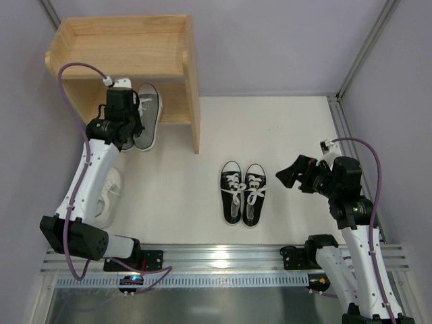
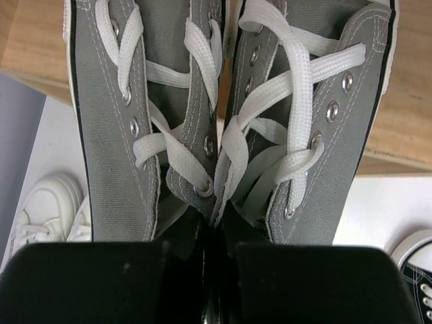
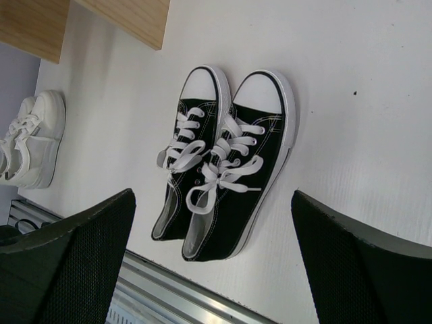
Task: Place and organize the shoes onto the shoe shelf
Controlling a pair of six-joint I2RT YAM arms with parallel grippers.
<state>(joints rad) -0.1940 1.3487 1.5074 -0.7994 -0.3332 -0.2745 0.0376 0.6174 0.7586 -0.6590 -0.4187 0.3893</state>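
Left gripper (image 2: 214, 236) jaws clenched on grey canvas white-laced sneakers (image 2: 115, 135), toes pointing into light wooden two-tier shoe shelf (image 1: 121, 47). Right gripper (image 1: 283, 174) jaws released, nearer black canvas sneakers (image 1: 243, 192).

White sneakers (image 1: 111, 192) partly behind left arm (image 1: 86, 177)

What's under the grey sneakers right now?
The grey sneakers' toe ends lie over the shoe shelf's lower board, and their heel ends overhang the white table. Whether the soles touch the board is hidden by the shoes.
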